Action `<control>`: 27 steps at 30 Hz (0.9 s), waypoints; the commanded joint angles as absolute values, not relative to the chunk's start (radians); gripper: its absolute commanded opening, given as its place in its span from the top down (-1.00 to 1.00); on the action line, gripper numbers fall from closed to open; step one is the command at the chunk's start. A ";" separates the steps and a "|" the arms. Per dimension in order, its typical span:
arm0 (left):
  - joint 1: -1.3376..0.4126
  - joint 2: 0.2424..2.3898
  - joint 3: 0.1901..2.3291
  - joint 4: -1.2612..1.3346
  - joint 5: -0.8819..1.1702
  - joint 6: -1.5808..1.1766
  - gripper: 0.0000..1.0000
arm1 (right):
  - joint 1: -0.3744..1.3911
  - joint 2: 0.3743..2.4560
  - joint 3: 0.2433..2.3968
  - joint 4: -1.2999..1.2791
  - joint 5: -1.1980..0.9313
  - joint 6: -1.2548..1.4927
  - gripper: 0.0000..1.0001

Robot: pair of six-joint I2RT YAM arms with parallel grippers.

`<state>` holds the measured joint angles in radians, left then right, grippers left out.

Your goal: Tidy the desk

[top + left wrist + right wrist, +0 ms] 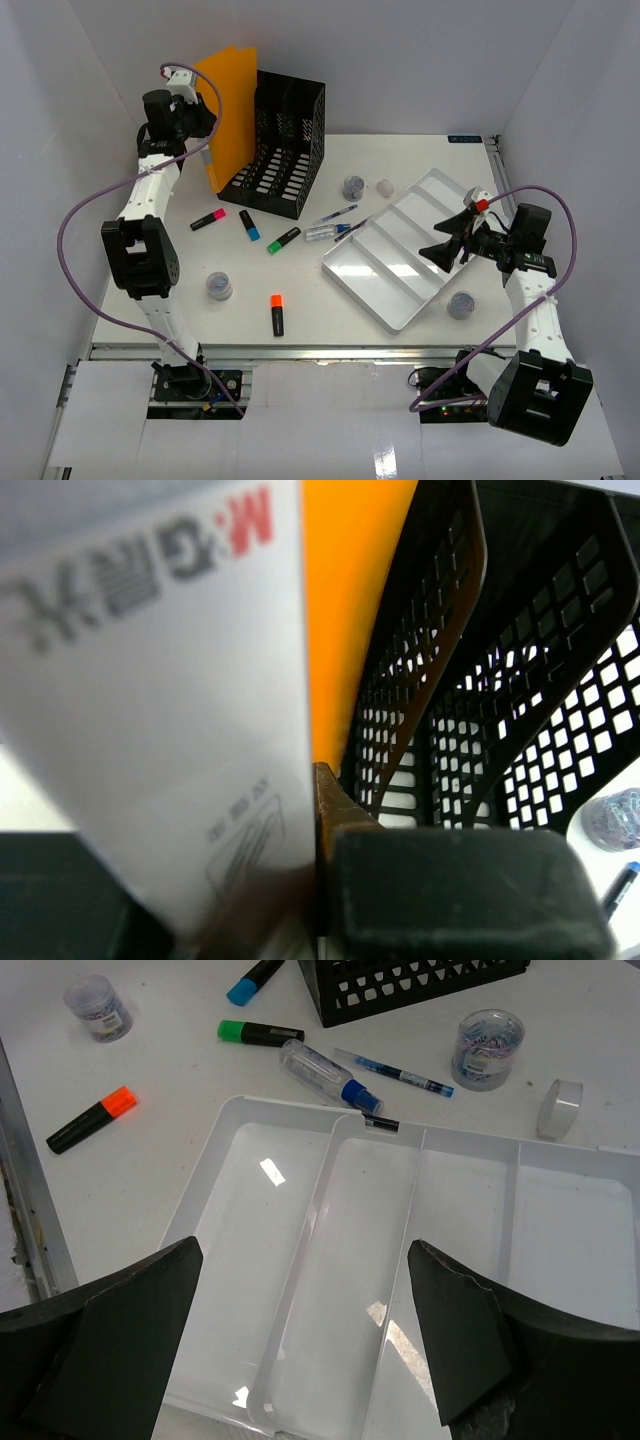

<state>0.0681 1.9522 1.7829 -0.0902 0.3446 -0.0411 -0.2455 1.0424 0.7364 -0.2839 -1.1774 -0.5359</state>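
Note:
On the white desk [400, 165], an orange folder [232, 100] stands upright against the left side of a black file rack [285, 140] at the back. My left gripper [200, 118] is at the folder's left edge, high above the desk. In the left wrist view its jaws [318, 780] are pinched on the folder [350, 600], whose white label sheet [150, 680] fills the left half, with the rack [500, 680] just to the right. My right gripper [455, 235] hovers open over a white compartmented tray [400, 245], with nothing between its fingers [305, 1260].
Pink [208, 220], blue [247, 225], green [283, 240] and orange [277, 313] highlighters lie on the desk. Small jars stand at the left [219, 287], the back [354, 186] and beside the tray [461, 305]. A tape roll [385, 187], pens [335, 215] and a metal rail [300, 352] also show.

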 commanded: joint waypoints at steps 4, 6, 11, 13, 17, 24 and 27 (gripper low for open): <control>0.067 1.755 1.665 0.157 0.395 -0.067 0.93 | -0.241 1.039 0.750 -0.287 -1.187 -0.555 -0.80; 0.072 1.711 1.605 0.250 0.413 -0.089 0.97 | -0.241 1.039 0.750 -0.287 -1.187 -0.557 -0.80; 0.109 1.701 1.519 0.416 0.511 -0.175 1.00 | -0.240 1.041 0.750 -0.288 -1.185 -0.558 -0.80; 0.125 1.710 1.483 0.500 0.556 -0.209 1.00 | -0.240 1.042 0.750 -0.287 -1.185 -0.558 -0.80; 0.142 1.738 1.427 0.642 0.622 -0.239 1.00 | -0.240 1.045 0.750 -0.288 -1.186 -0.558 -0.80; 0.146 1.816 1.374 0.820 0.674 -0.261 1.00 | -0.240 1.053 0.749 -0.288 -1.182 -0.560 -0.80; 0.146 1.841 1.364 0.855 0.674 -0.271 1.00 | -0.240 1.057 0.747 -0.287 -1.184 -0.560 -0.80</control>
